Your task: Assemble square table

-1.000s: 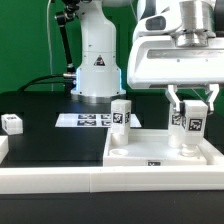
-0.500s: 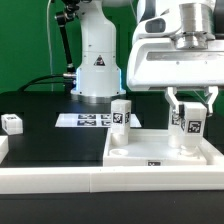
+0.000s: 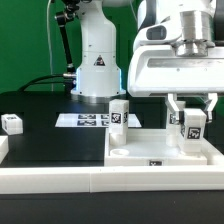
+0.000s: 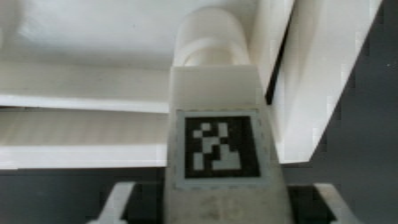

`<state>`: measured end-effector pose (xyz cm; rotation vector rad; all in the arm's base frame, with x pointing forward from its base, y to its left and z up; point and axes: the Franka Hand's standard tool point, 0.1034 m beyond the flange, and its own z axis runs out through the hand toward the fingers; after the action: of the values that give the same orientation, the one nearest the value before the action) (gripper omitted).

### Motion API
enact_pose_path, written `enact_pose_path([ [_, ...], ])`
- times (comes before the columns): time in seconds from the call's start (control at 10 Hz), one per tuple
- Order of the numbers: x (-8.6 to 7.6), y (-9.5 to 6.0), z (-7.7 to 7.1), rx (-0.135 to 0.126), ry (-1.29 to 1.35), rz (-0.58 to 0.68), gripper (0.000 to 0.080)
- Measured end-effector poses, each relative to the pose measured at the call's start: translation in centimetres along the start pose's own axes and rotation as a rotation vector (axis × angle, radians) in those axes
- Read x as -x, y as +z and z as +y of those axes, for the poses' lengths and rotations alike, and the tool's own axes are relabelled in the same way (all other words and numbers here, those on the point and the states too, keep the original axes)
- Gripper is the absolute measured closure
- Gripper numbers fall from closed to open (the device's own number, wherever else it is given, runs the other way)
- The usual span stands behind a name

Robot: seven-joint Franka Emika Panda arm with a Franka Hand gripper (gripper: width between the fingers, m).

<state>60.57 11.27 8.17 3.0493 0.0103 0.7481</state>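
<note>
Wrist view alone: held leg [image 4: 221,130] close up, tag facing camera, top [image 4: 71,125] behind. Exterior view alone: hand [image 3: 190,112] clamped on held leg, upright inside top's rim. Surface [image 3: 45,108] black; backdrop [image 3: 20,40] green. One top. Four legs: held leg; second and third legs upright at top's far edge; fourth leg [image 3: 12,123] lying well apart from top.
</note>
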Motion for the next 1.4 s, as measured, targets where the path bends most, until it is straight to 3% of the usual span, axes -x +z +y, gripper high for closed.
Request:
enact_pose_path([
  [0.5, -0.27, 0.18, -0.35, -0.002, -0.011, 0.046, 0.0509],
  [0.7, -0.27, 0.19, -0.35, -0.002, -0.013, 0.046, 0.0265],
  [0.8, -0.27, 0.19, -0.35, -0.002, -0.013, 0.046, 0.0265],
  [0.9, -0.27, 0.19, -0.35, -0.002, -0.014, 0.046, 0.0174],
  [1.4, -1.05, -0.57, 0.15, -0.001, -0.033, 0.045, 0.0150],
])
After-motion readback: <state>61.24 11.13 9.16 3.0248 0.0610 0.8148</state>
